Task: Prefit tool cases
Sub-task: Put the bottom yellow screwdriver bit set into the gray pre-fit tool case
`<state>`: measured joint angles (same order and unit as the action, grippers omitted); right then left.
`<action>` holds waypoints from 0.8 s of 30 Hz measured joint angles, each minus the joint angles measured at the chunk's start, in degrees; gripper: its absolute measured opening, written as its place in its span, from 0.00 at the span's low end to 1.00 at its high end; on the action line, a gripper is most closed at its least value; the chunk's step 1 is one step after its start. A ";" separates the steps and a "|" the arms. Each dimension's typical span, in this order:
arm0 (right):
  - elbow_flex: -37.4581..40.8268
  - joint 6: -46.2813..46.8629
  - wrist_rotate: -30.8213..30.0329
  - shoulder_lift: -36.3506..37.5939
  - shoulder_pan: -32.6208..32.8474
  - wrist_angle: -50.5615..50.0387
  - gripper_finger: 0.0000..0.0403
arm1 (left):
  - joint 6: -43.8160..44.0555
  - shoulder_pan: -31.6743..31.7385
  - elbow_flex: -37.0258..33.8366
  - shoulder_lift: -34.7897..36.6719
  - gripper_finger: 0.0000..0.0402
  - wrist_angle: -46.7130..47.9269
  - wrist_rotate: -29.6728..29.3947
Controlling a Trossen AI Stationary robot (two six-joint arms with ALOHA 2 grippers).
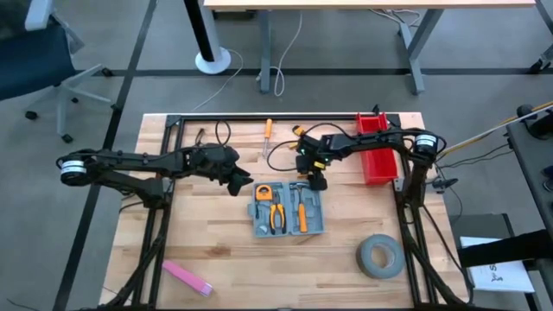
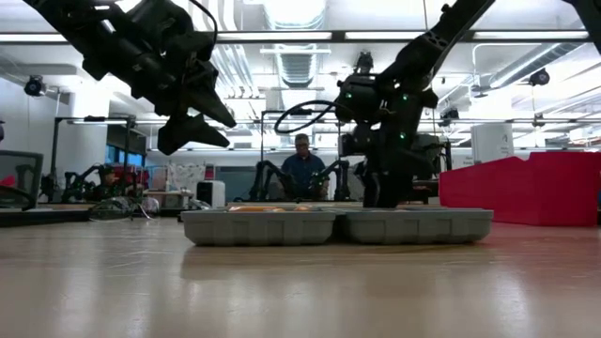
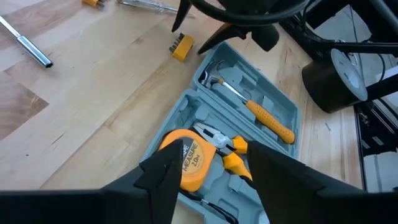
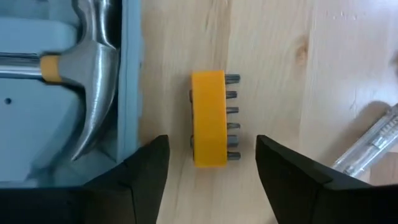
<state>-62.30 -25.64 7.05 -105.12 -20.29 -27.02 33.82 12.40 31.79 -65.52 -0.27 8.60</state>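
The blue-grey tool case (image 1: 289, 209) lies open and flat on the wooden table, with a yellow tape measure (image 3: 186, 158), orange-handled pliers (image 3: 225, 147) and a hammer (image 3: 252, 106) in its recesses. A yellow bit holder (image 4: 209, 118) lies on the table just off the case's far edge, by the hammer head (image 4: 93, 81). My right gripper (image 4: 211, 142) points down over it, open, with one finger on either side and neither touching it. My left gripper (image 3: 216, 149) hovers open just off the case's far left corner, holding nothing.
A red bin (image 1: 377, 147) stands at the far right and a grey tape roll (image 1: 380, 257) lies near right. An orange-handled screwdriver (image 1: 268, 131) lies at the far middle and a clear-handled tool (image 4: 373, 146) beside the bit holder. A pink block (image 1: 187, 277) lies near left.
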 joint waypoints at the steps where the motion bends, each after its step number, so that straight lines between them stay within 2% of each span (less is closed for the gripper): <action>1: 0.50 -0.16 0.04 0.00 0.00 0.84 0.54 | 0.00 0.00 0.00 0.00 0.47 -0.07 0.00; 24: 3.17 -0.75 2.14 0.15 -1.77 4.25 0.45 | 0.22 0.00 0.00 0.00 0.45 -0.09 0.00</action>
<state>-59.13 -26.39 9.19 -104.97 -22.06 -22.76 34.04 12.40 31.79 -65.52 -0.36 8.60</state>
